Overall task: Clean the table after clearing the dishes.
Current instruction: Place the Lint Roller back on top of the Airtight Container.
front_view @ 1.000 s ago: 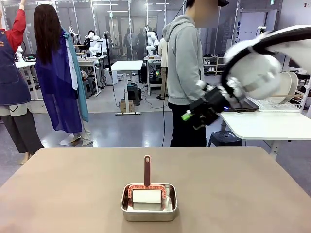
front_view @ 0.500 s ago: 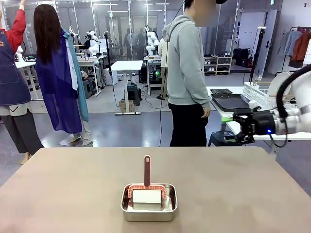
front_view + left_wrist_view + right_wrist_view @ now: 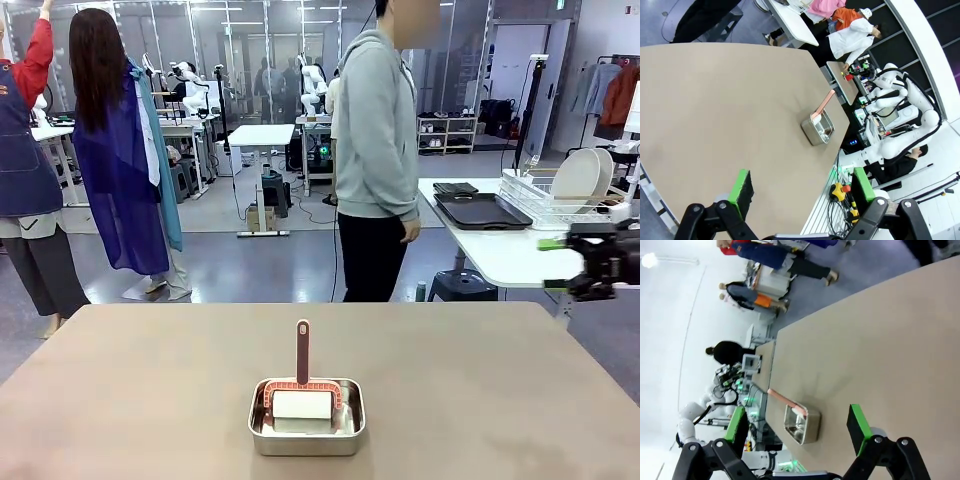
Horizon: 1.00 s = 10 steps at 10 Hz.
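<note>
Smooth, matte taupe tabletop (image 3: 120, 400) stretches bare across the front view, with no plates, cutlery or trays on it, so the clearing part of the job looks finished. Near the middle of its near edge sits a small rectangular steel pan (image 3: 306, 418), and in it rests a lint-style roller with a white drum and a reddish-brown frame and handle (image 3: 302, 385), the handle pointing away toward the far side where a person in a grey hoodie and black trousers (image 3: 376, 150) stands side-on. Farther right, on a smaller white-topped side table (image 3: 500, 255), lie the dark brown rectangular handled trays (image 3: 482, 210), and round white dinner plates (image 3: 578, 176) stand upright in a wire dish rack (image 3: 545, 205) just beside them. At the right edge the right pincer (image 3: 556, 265) hangs off the side of the tabletop, well apart from the pan; its wrist view shows the green-padded fingers spread wide with nothing between them. The left pincer (image 3: 800, 187), seen in its own wrist view, hovers high over the tabletop with its fingers likewise at full spread and empty. Judging from this, the wiping itself has not begun: the roller sits untouched in its pan, and picking it up and running it over the surface is what remains.
</note>
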### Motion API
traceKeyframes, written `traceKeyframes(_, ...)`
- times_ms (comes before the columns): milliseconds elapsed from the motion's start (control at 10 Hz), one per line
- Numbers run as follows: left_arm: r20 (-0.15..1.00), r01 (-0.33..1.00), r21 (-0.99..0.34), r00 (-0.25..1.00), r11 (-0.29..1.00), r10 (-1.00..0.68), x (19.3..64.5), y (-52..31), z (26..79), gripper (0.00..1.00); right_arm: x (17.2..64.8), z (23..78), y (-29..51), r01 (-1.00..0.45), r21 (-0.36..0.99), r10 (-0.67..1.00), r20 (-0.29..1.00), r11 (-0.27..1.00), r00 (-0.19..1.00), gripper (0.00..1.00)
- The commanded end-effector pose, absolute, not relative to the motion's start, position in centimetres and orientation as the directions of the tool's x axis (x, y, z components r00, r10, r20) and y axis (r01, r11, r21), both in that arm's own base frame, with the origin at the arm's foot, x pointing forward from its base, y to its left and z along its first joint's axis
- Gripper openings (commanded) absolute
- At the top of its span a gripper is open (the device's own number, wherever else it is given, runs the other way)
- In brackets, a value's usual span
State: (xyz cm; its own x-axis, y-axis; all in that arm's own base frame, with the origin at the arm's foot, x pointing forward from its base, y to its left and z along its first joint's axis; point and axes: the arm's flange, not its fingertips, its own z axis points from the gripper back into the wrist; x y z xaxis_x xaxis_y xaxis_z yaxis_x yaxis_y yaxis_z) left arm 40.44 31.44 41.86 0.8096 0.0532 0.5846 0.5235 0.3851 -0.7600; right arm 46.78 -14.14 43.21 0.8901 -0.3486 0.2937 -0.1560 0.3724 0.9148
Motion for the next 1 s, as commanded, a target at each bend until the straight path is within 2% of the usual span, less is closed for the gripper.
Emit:
traceKeyframes(0, 0.576, 0.507, -0.763, 0.815, 0.401, 0.065, 40.1, 31.2, 42.1, 1.0, 47.3, 44.2, -19.0, -0.169, 0.9, -0.344, 0.319, 0.403, 0.883, 1.0)
traceKeyframes(400, 0.576, 0.507, -0.763, 0.815, 0.401, 0.065, 40.1, 31.2, 42.1, 1.0, 47.6, 42.9, -31.3, -0.076, 0.895, -0.428, 0.283, 0.439, 0.859, 1.0)
traceKeyframes(600, 0.576, 0.507, -0.763, 0.815, 0.401, 0.065, 40.1, 31.2, 42.1, 1.0, 47.6, 42.8, -32.6, -0.092, 0.897, -0.375, 0.271, 0.432, 0.887, 1.0)
traceKeyframes(700, 0.576, 0.507, -0.763, 0.815, 0.401, 0.065, 40.1, 31.2, 42.1, 1.0, 46.9, 42.4, -32.1, -0.069, 0.896, -0.448, 0.285, 0.439, 0.848, 1.0)
traceKeyframes(900, 0.576, 0.507, -0.763, 0.815, 0.401, 0.065, 40.1, 31.2, 42.1, 1.0, 46.9, 42.4, -32.1, -0.069, 0.896, -0.448, 0.285, 0.439, 0.848, 1.0)
